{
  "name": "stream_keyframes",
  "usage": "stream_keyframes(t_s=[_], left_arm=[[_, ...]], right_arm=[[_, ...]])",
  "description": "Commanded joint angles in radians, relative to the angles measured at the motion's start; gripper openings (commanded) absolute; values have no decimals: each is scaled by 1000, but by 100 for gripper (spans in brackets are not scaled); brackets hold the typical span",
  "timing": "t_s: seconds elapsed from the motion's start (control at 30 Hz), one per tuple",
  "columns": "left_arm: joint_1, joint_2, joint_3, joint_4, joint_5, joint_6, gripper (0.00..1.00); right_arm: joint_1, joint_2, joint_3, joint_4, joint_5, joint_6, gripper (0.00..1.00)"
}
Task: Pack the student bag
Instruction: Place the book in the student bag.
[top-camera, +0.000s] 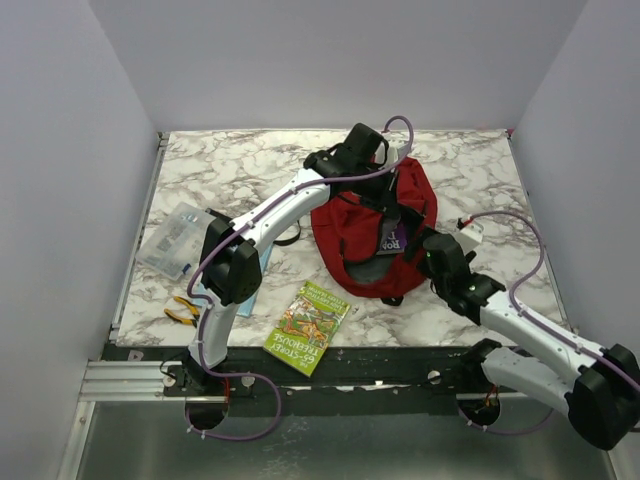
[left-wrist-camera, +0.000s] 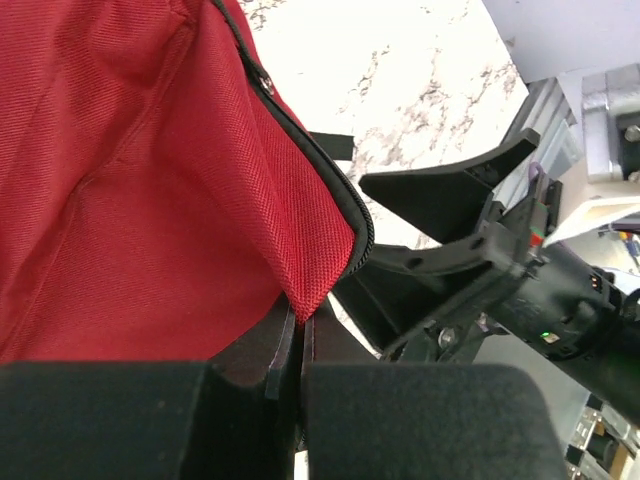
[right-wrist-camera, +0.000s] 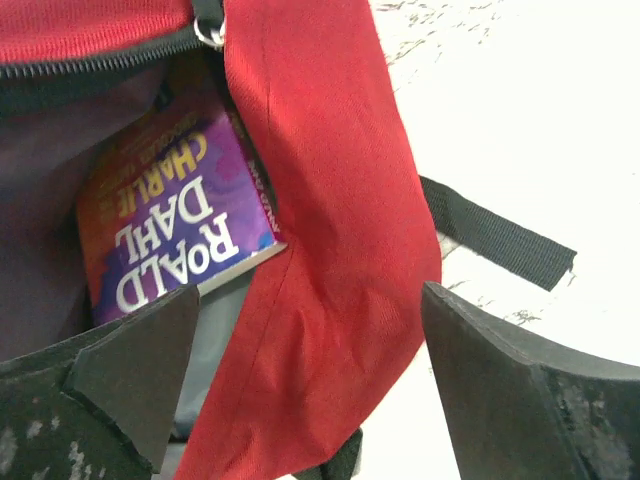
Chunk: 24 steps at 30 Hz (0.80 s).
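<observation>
Top external view, left to right: a clear plastic case (top-camera: 173, 240) and yellow-handled pliers (top-camera: 182, 313) lie on the worktop (top-camera: 250, 160). Next comes a green book (top-camera: 308, 327) at the near edge, then the student bag (top-camera: 360, 235) mid-worktop with its mouth towards the arms. The left pincer (left-wrist-camera: 298, 345) is clenched on the bag's red zipper rim, lifting it. A purple Roald Dahl book (right-wrist-camera: 170, 240) sits inside. The right pincer (right-wrist-camera: 310, 330) is released, jaws wide either side of the bag's right wall and gripping nothing. That book looks placed, so the right arm should move further in and close on the bag's right edge. Meanwhile the left should hold the rim high and steady for the green book.
</observation>
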Motion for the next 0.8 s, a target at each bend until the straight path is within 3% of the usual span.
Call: stream_keyframes(t_s=[0.0, 0.27, 0.43, 0.57, 0.77], left_arm=[[-2, -53, -22, 29, 79, -41, 0], [-2, -81, -9, 39, 103, -49, 0], [-2, -75, -7, 48, 102, -48, 0], [7, -51, 2, 48, 100, -42, 0], [28, -43, -5, 47, 112, -37, 0]], right_arm=[[-9, 99, 82, -64, 128, -31, 97], [-58, 305, 133, 212, 233, -180, 100], [-119, 389, 124, 350, 192, -221, 97], [-119, 380, 153, 214, 182, -195, 85], [-119, 215, 64, 51, 50, -106, 62]])
